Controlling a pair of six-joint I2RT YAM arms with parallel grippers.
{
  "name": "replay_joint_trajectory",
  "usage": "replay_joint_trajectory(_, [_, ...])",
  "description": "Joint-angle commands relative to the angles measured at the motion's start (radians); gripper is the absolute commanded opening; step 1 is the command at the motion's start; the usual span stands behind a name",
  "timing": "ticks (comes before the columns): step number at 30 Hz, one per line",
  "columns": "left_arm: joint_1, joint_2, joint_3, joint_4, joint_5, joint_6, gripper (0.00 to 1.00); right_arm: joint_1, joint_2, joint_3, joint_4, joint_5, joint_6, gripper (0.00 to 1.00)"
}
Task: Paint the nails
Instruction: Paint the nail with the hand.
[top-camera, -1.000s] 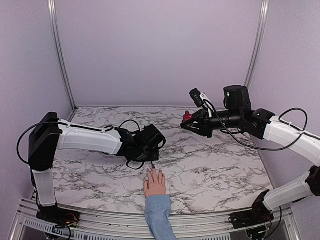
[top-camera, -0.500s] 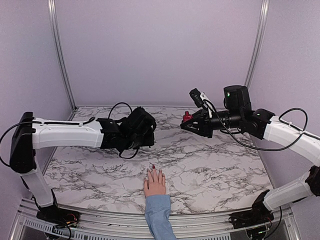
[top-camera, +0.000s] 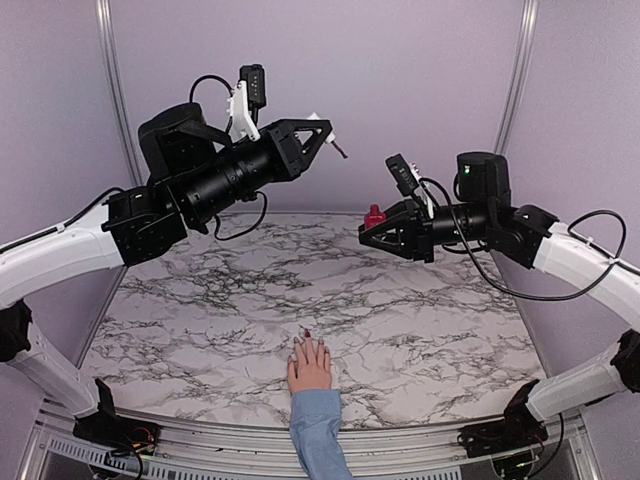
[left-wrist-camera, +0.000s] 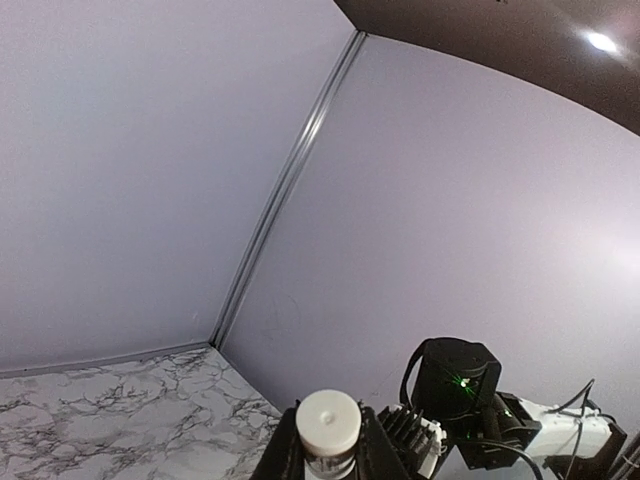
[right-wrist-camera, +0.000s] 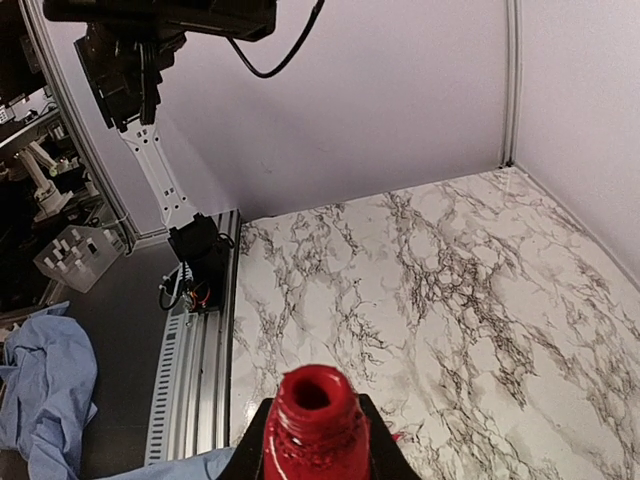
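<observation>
The pale pink hand (top-camera: 310, 364) lies flat at 6 o'clock on the marbled surface (top-camera: 200, 310), its light blue sleeve (top-camera: 320, 432) running off the near edge and its fingers pointing to 12. The nails (top-camera: 305, 338) sit at the fingertips, at least one of them dark red (the rest are too small to judge). Both arms are well above and apart from the hand. The left claw (top-camera: 318, 130) is raised high toward 11 o'clock and clamped on a white cap (left-wrist-camera: 328, 425), from which a thin brush (top-camera: 341, 151) sticks out toward the right arm. The right claw (top-camera: 375, 232) hangs over the far part of the surface at about 1 o'clock, closed around a dark red polish bottle (right-wrist-camera: 315, 425) held upright, its neck open.
</observation>
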Motion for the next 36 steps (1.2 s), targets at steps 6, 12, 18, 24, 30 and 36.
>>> replay_joint_trajectory(6, [-0.042,0.087,0.080,0.044,0.170,0.040,0.00,0.030,-0.015,0.087,-0.011,-0.006,-0.030,0.00])
replay_joint_trajectory(12, [-0.047,0.076,0.052,0.043,0.149,0.021,0.00,0.032,-0.020,0.090,-0.023,0.020,-0.038,0.00])
replay_joint_trajectory(18, [-0.048,0.065,0.037,0.036,0.134,0.019,0.00,0.033,-0.022,0.093,-0.026,0.050,-0.042,0.00])
replay_joint_trajectory(24, [-0.049,0.061,0.032,0.015,0.128,0.022,0.00,0.032,-0.021,0.097,-0.034,0.077,-0.043,0.00])
replay_joint_trajectory(30, [-0.051,0.057,0.026,-0.002,0.121,0.028,0.00,0.032,-0.023,0.100,-0.040,0.087,-0.046,0.00])
replay_joint_trajectory(36, [-0.053,0.054,0.023,-0.023,0.106,0.033,0.00,0.032,-0.025,0.103,-0.039,0.089,-0.045,0.00])
